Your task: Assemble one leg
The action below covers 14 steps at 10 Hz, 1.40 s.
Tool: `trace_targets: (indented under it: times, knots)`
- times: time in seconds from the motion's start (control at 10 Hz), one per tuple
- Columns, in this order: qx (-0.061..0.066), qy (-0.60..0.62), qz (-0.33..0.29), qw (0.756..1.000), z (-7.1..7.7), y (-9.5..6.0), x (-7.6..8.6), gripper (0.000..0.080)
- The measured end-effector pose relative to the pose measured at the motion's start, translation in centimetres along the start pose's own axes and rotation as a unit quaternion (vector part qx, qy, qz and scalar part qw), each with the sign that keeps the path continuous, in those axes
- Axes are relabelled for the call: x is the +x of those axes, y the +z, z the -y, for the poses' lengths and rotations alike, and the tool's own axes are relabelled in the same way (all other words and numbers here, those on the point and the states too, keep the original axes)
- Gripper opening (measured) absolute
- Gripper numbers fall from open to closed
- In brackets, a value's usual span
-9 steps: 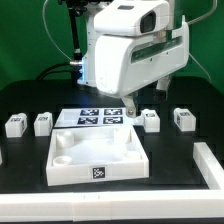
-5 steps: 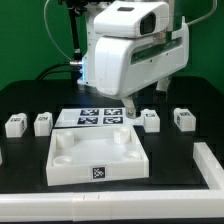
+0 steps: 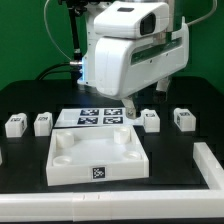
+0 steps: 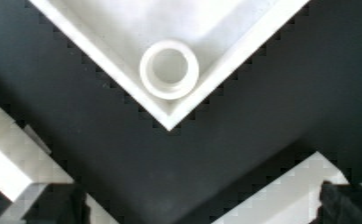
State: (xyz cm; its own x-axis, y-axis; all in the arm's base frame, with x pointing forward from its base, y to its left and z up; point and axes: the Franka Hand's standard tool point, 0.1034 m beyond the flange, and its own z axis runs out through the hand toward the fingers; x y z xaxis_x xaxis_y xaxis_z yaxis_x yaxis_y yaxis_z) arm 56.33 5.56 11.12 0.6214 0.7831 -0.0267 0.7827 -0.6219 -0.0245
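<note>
Several small white legs with marker tags stand in a row on the black table: two at the exterior view's left [image 3: 15, 125] [image 3: 42, 123] and two at its right [image 3: 150, 120] [image 3: 184, 119]. The large white square panel [image 3: 97, 157] lies in front of them. My gripper [image 3: 128, 104] hangs by the panel's near right corner, apart from every leg. In the wrist view the gripper [image 4: 187, 205] is open and empty, its dark fingertips [image 4: 32, 202] wide apart. Below it is the panel's corner with a round socket [image 4: 169, 68]. No leg shows in the wrist view.
The marker board [image 3: 98, 117] lies flat behind the panel, under the arm. A white raised rail [image 3: 211, 166] runs along the table's right front. A green wall stands behind the table.
</note>
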Motion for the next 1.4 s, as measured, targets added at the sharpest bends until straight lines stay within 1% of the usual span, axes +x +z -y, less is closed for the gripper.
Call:
trace_targets:
  times: [0.2, 0.3, 0.4, 0.5, 0.6, 0.7, 0.9, 1.1, 1.2, 1.3, 1.4]
  knots:
    - [0.000, -0.003, -0.001, 1.000, 0.0, 0.1, -0.1, 0.0650]
    - [-0.002, -0.030, -0.002, 1.000, 0.8, 0.6, -1.0, 0.0650]
    - [-0.002, -0.071, -0.001, 0.997, 2.1, 1.3, -2.8, 0.0650]
    - [0.007, -0.122, 0.006, 0.993, 3.2, 1.8, -4.7, 0.0650]
    - [0.007, -0.156, 0.005, 0.988, 3.9, 2.5, -6.0, 0.0650]
    - [0.013, -0.193, 0.008, 0.981, 4.7, 3.3, -7.2, 0.0650]
    - [0.012, -0.178, 0.007, 0.984, 4.4, 3.1, -6.9, 0.0650]
    - [0.013, -0.178, 0.008, 0.984, 4.5, 3.2, -6.9, 0.0650]
    - [0.011, -0.190, 0.006, 0.982, 4.4, 3.3, -7.0, 0.0650]
    - [0.006, -0.232, 0.002, 0.973, 4.7, 3.9, -8.1, 0.0650]
    - [0.015, -0.262, 0.012, 0.965, 6.0, 4.3, -10.1, 0.0650]
